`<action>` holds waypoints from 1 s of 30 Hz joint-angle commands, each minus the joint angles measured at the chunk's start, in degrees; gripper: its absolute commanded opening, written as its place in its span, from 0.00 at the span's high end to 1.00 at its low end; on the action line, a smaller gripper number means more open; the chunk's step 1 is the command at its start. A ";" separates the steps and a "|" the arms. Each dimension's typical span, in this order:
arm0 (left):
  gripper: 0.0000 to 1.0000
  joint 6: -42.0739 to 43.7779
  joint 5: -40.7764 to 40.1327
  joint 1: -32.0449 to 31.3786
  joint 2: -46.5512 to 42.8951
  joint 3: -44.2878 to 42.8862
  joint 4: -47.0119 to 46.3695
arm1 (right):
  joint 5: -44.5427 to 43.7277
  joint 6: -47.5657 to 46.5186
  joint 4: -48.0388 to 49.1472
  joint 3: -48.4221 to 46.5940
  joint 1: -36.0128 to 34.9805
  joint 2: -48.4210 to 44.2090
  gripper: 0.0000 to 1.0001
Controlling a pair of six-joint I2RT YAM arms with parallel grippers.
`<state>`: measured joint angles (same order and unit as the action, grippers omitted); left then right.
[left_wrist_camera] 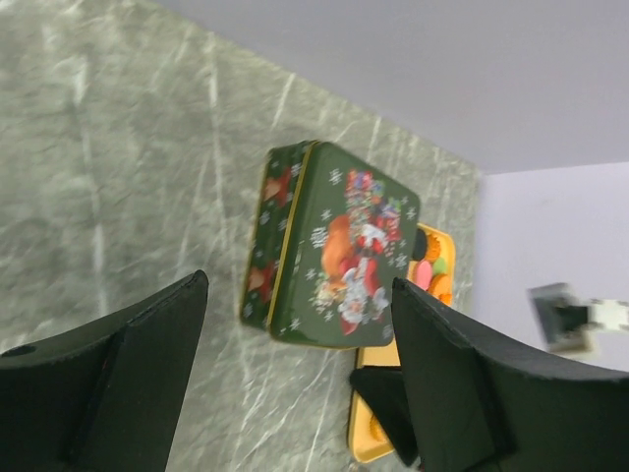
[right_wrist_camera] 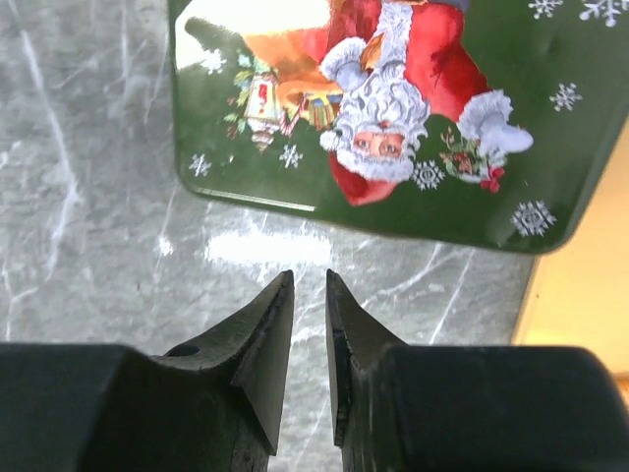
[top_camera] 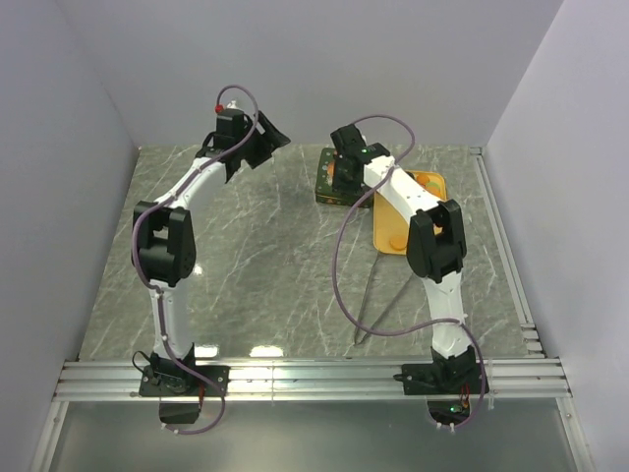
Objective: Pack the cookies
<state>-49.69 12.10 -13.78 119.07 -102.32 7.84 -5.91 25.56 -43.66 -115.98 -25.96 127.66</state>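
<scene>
We look down on a table [top_camera: 275,256] topped in grey-green stone veined with white, and a patch of light glares off it near the front edge. Plain pale walls [top_camera: 324,59] close it in on the left, the far side and the right. Ribbed metal rails [top_camera: 314,379] run along the near edge, where both arm bases are bolted. A purple cable [top_camera: 344,265] loops down from the right arm and trails over the stone.

Toward the far right lies an orange tray [top_camera: 393,236], partly covered by the right arm. Just beside its far left corner sits a green Christmas tin [top_camera: 332,187] with a Santa picture on its lid, and the lid is on. We cannot tell whether tin and tray touch.

The cookies [left_wrist_camera: 430,273] show best in the left wrist view. They are a small cluster of pink, green and orange discs in the tray, right behind the tin.

The left gripper [left_wrist_camera: 300,285] hangs above the far left-centre of the table, its jaws spread wide and empty, facing the tin from a distance. The right gripper [right_wrist_camera: 310,275] hovers over bare stone just in front of the tin's edge. Its fingers [right_wrist_camera: 270,324] are drawn almost together, leaving a thin slit with nothing in it.
</scene>
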 commanded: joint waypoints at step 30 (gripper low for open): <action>0.09 13.92 -30.37 1.92 -63.74 52.38 7.64 | 3.62 -4.99 14.39 50.67 -1.03 -61.72 0.55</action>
<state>-36.80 -9.26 -12.05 63.05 -55.20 17.82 -2.87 22.15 -33.06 -67.68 -26.65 69.93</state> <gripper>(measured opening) 0.909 0.442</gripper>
